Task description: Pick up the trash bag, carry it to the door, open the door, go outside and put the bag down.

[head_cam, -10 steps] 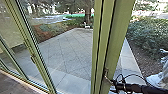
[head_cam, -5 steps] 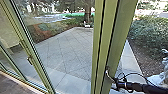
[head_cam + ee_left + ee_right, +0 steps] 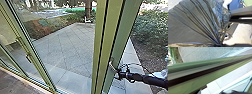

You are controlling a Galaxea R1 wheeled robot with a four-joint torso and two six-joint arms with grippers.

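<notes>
In the head view, my right gripper point(image 3: 118, 73) is at the handle point(image 3: 112, 65) of the green-framed door point(image 3: 106, 47); whether it touches is unclear. The same door's frame point(image 3: 209, 73) crosses the right wrist view diagonally. A dark, shiny trash bag point(image 3: 191, 25) looms large in the left wrist view. Its folds draw together to a tight neck, where my left gripper point(image 3: 220, 44) is closed on it.
Glass panels with another green frame point(image 3: 30, 53) and a handle stand at left. Beyond lies a paved yard point(image 3: 65, 50), with bushes point(image 3: 152, 30) at right. A person's light shoe point(image 3: 160, 74) is near the right edge.
The head camera has shifted a little. My right gripper and the door handle, still close together, have moved up and rightward against the paving.
</notes>
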